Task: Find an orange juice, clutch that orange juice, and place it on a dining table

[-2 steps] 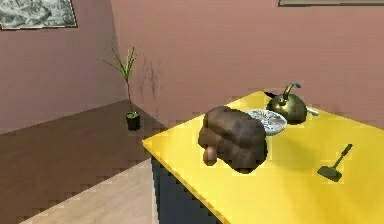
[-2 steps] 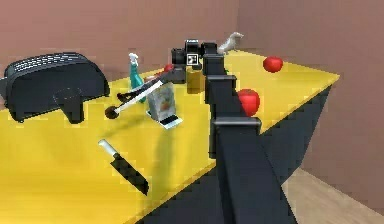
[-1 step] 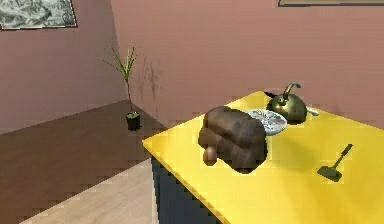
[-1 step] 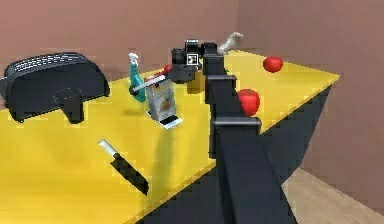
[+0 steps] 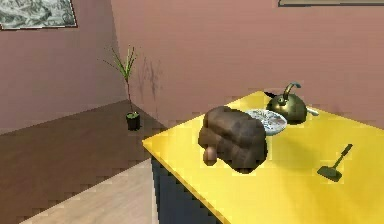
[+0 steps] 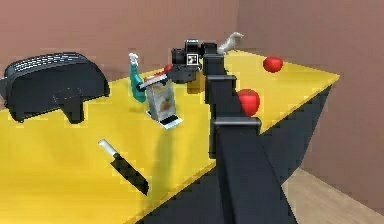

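The arm side view showed a small carton (image 6: 166, 104), white with orange on its face, which fitted the orange juice. It sat tilted toward the middle of a yellow table (image 6: 60, 170), and whether its lower end rested on the tabletop could not be made out. The gripper (image 6: 160, 78) lay at the carton's upper end, its thin fingers (image 6: 152, 80) reaching toward the view's left. With the carton and tabletop right at the fingers, it could not be told whether the gripper held anything. A teal object (image 6: 135, 78) stood just beside the fingers. The dark arm (image 6: 232, 130) rose from the bottom edge to the two white squares (image 6: 190, 68). Two red round things (image 6: 248, 101) (image 6: 272, 64) lay on the table to the arm's right. A black-bladed knife (image 6: 124, 166) lay nearer the bottom edge, and a dark toaster (image 6: 52, 88) sat at the left.

In the forward view, the yellow tabletop (image 5: 290, 190) carried a brown loaf (image 5: 236, 138), a patterned bowl (image 5: 270, 121), a brass-coloured kettle (image 5: 288, 104) and a dark spatula (image 5: 336, 163). A potted plant (image 5: 130, 95) stood in the far corner.
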